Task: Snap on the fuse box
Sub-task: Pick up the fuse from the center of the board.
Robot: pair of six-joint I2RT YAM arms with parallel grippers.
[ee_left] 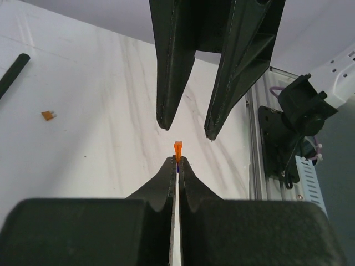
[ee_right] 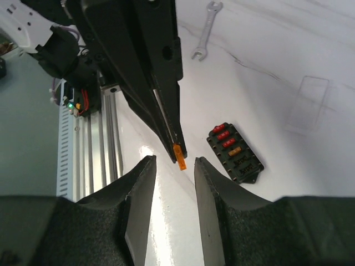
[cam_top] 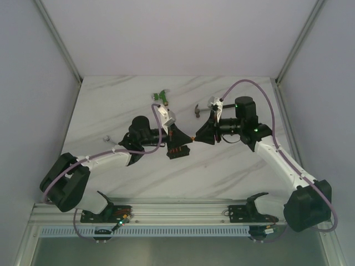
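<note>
**Overhead view, read left to right.** The left arm (cam_top: 100, 158) extends from the lower left of the frame. Its left gripper (ee_left: 177, 162) is clenched on a small orange fuse (ee_left: 178, 148), held above the worktop (cam_top: 111, 105). The fuse box (cam_top: 178, 151) lies at frame centre, just below the meeting fingertips, and some of its slots appear unfilled. The right arm (cam_top: 277, 155) folds in from the lower right. The right gripper (ee_right: 175, 162) is released, its tips facing the fuse without touching it. We judge this a fuse handover. The next move requires the right jaws to close squarely on the exposed end without twisting it.
</note>
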